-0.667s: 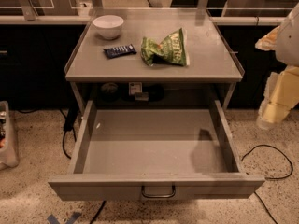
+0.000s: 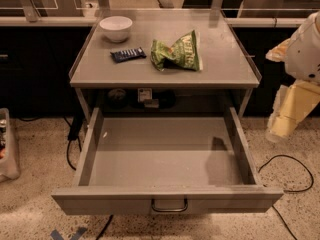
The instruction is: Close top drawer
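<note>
Little has moved since the earlier frame: the gripper (image 2: 280, 126) sits marginally lower and further left, and the drawer (image 2: 100, 201) has not shifted.

Gripper: cream-coloured, at the right edge of the view, hanging beside the cabinet's right side and above the floor. It is apart from the drawer and touches nothing visible. It is released.

Arm (image 2: 305, 49): white casing, entering from the upper right edge, level with the cabinet top (image 2: 225, 71).

Drawer: pulled fully out toward the camera, with its front panel near the bottom of the view. The handle (image 2: 169, 206) is centred on that panel. Its grey inner floor is exposed, and a dark shadow (image 2: 217, 159) falls on the right part.

Cabinet top: a white bowl (image 2: 116, 28) stands at the rear left. A dark wrapped bar (image 2: 128, 54) lies just in front of the bowl. A green chip bag (image 2: 176, 51) lies near the centre, just right of the bar.

Recess under the top, behind the drawer: dark items and a small white label (image 2: 145, 95); their identity cannot be determined.

Floor (image 2: 35, 209): speckled. One black cable (image 2: 289, 173) loops at the right, and another (image 2: 70, 149) runs down at the left of the cabinet.
</note>
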`<state>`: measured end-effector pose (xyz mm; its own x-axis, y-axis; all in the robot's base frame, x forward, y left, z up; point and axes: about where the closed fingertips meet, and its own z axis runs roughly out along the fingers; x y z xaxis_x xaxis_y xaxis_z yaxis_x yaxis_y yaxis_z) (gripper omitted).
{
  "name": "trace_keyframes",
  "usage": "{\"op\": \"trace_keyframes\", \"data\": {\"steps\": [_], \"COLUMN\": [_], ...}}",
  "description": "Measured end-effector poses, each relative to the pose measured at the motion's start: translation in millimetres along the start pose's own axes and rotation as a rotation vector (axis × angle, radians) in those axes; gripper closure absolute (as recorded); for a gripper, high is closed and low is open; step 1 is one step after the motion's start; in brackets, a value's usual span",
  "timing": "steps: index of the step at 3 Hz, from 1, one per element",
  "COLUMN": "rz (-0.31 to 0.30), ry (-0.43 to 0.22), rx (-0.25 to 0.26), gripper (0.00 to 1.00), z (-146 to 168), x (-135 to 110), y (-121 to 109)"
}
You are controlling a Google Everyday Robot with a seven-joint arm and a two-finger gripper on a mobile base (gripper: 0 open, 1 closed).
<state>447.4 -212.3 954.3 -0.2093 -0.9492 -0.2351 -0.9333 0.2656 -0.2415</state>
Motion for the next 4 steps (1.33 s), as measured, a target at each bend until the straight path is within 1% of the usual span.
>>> {"op": "trace_keyframes", "data": {"steps": [1, 2, 3, 4], "rz": [0.002, -0.011, -0.002, 0.030], "ry": [-0.017, -0.003, 0.029, 0.054], "rx": [-0.008, -0.026, -0.061, -0.091], "gripper": [0.00, 0.00, 0.00, 0.00], "z": [31, 59, 75, 74], "x": [3, 9, 25, 42], "y": [-4, -4, 12, 36]}}
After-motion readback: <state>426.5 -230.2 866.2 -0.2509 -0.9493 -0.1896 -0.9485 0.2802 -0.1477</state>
